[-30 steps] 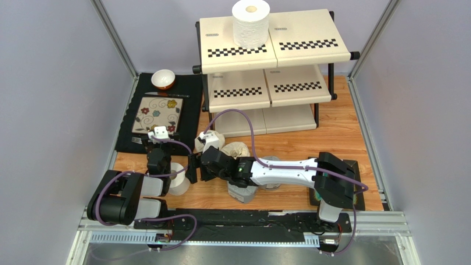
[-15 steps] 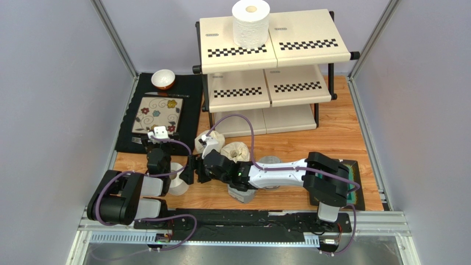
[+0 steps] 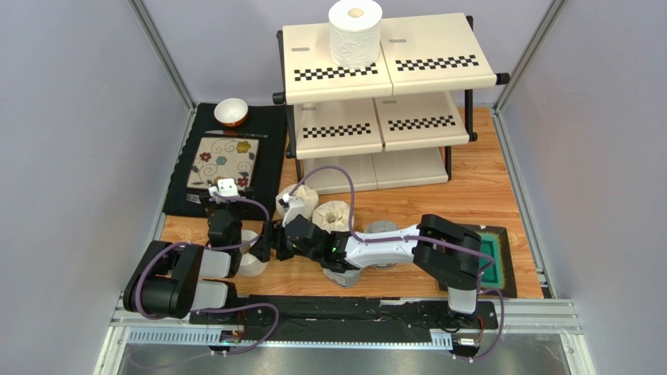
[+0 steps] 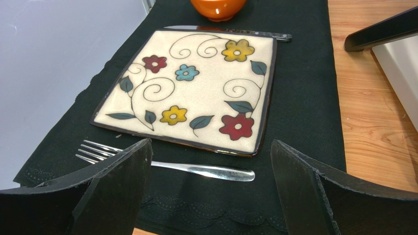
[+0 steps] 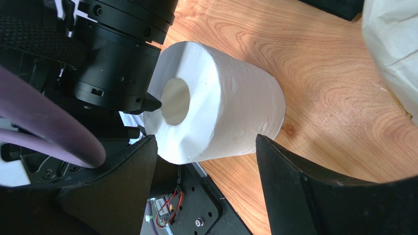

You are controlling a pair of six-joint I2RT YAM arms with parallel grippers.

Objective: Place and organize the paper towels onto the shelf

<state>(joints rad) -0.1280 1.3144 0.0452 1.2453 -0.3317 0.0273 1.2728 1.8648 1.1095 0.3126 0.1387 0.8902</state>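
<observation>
Matt white paper roll (image 5: 221, 117), grained wood table (image 5: 319, 73)

The shelf (image 3: 387, 78) stands at the far middle of the table (image 3: 477, 187). The top roll (image 3: 355, 33) stands upright on its highest tier, left of centre.

A mat (image 3: 270, 129) lies left of the shelf. On the mat are a plate (image 3: 222, 161), a bowl (image 3: 231, 112) behind the plate, a knife (image 3: 235, 134) between bowl and plate, and a fork (image 4: 196, 170) in front of the plate.

A cluster of rolls (image 3: 333, 212) sits on the table in front of the shelf's left half. The near roll (image 3: 250, 264) stands left of the cluster, just in front of the mat.
</observation>
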